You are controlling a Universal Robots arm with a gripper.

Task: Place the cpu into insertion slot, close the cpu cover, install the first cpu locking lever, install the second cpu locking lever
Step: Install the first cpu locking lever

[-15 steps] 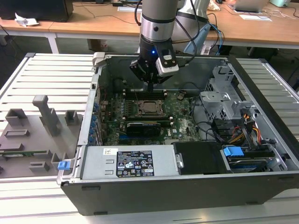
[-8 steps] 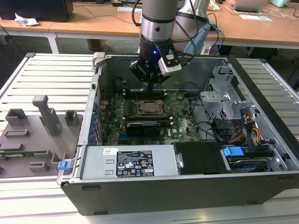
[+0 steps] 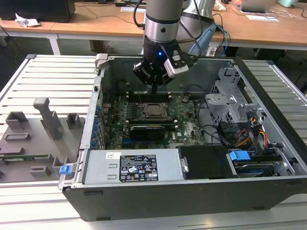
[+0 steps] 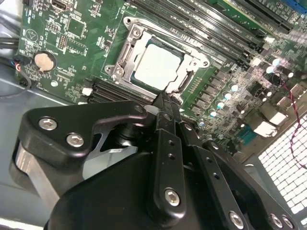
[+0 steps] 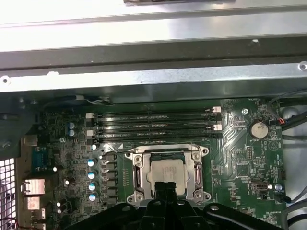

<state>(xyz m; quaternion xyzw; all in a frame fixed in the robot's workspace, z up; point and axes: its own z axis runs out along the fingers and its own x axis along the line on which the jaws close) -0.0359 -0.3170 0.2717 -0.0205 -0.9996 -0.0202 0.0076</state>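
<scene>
1. So, the gripper (image 3: 156,87) hangs inside the open PC case (image 3: 192,191), just above the motherboard (image 5: 240,163), beside the insertion slot (image 5: 135,195).
2. Fingers are pressed together with nothing between them. In both wrist views the tip (image 4: 165,98) sits over the slot's edge; I can't tell whether it touches.
3. The cpu (image 4: 156,67) is seated flat in the slot, silvery top up.
4. The cpu cover (image 4: 125,53) is down, framing the chip through its window.
5. A thin locking lever (image 5: 120,151) stands raised at one slot corner; it is not latched.
6. The memory slots (image 5: 153,125) run alongside the slot, and the coin cell (image 5: 259,128) sits off past their end.
</scene>
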